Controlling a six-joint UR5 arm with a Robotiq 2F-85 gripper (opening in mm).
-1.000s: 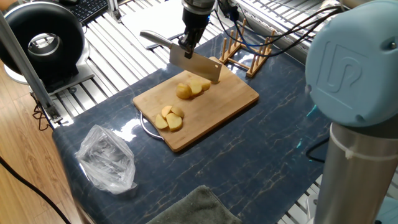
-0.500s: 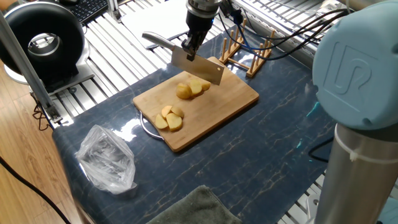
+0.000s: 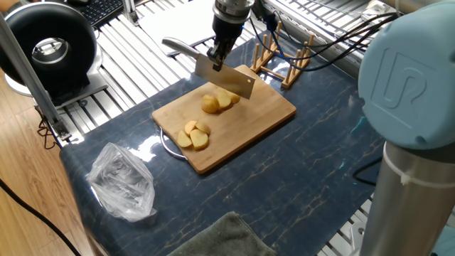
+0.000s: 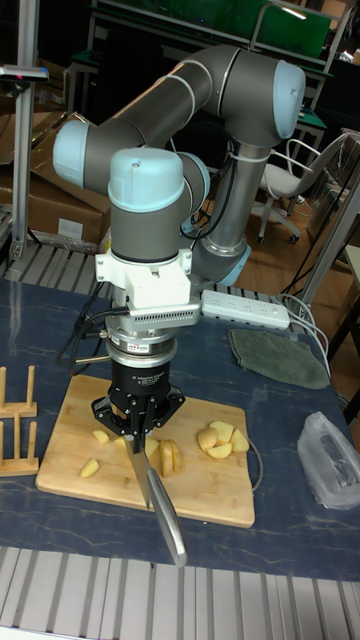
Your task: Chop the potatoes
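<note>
Fixed view is showing the tool (image 3: 215,57) clamping a knife (image 3: 223,77), its blade hanging just above the potatoes (image 3: 219,101), crossing their sliced row.

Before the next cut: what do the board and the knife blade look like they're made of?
Cutting board: looks like bamboo or light wood, tan with a matte grain. Knife blade: apparently steel, grey and faintly reflective; the gripper holds it above the potatoes.

Clear plastic bag (image 3: 121,181), grey cloth (image 3: 217,238), possibly wooden rack (image 3: 281,58).
</note>
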